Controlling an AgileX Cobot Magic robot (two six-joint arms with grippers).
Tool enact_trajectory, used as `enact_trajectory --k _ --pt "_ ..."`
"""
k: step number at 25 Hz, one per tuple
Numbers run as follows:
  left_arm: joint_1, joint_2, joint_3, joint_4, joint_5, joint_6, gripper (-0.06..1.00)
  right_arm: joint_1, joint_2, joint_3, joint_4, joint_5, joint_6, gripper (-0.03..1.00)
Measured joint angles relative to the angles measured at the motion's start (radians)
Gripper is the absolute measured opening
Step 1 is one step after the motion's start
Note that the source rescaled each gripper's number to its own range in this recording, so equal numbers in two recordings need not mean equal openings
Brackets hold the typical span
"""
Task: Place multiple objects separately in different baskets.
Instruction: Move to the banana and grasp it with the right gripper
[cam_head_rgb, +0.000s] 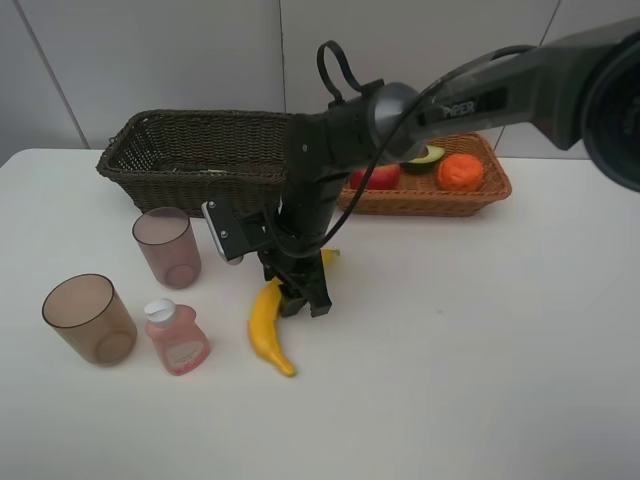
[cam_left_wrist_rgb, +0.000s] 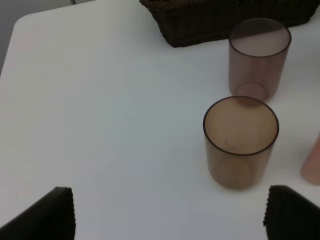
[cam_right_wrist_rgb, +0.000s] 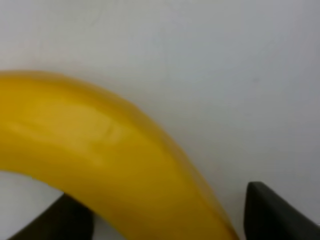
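Observation:
A yellow banana (cam_head_rgb: 268, 330) (cam_right_wrist_rgb: 100, 145) lies on the white table in front of the baskets. My right gripper (cam_head_rgb: 297, 300) (cam_right_wrist_rgb: 167, 210) reaches down across the middle and is closing on the banana's upper half, a finger on each side. Two translucent brownish cups (cam_head_rgb: 167, 245) (cam_head_rgb: 88, 318) stand upright at the left, with a small pink bottle (cam_head_rgb: 177, 337) beside them. My left gripper (cam_left_wrist_rgb: 170, 200) hangs open above the table near the closer cup (cam_left_wrist_rgb: 240, 142), holding nothing. The red apple (cam_head_rgb: 375, 178), avocado half (cam_head_rgb: 425, 157) and tangerine (cam_head_rgb: 460, 172) lie in the light tan basket (cam_head_rgb: 430, 200).
The deep dark brown basket (cam_head_rgb: 190, 165) (cam_left_wrist_rgb: 225, 20) stands at the back left, touching the tan basket's left end. The farther cup (cam_left_wrist_rgb: 259, 57) is just in front of it. The right arm spans over the tan basket.

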Motion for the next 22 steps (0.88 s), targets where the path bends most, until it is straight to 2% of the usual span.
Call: enact_trajectory --k 2,3,16,19,22 --pt "0.000 0.000 0.000 0.000 0.000 0.000 1.00 0.000 0.000 0.000 0.000 0.008 0.000 0.06" --pt "0.000 0.000 0.000 0.000 0.000 0.000 1.00 0.000 0.000 0.000 0.000 0.015 0.000 0.00" --pt "0.000 0.000 0.000 0.000 0.000 0.000 1.00 0.000 0.000 -0.003 -0.063 0.055 0.003 0.00" --pt "0.000 0.000 0.000 0.000 0.000 0.000 1.00 0.000 -0.001 -0.003 -0.074 0.080 0.003 0.00" --pt "0.000 0.000 0.000 0.000 0.000 0.000 1.00 0.000 -0.001 -0.020 -0.089 0.143 0.003 0.00"
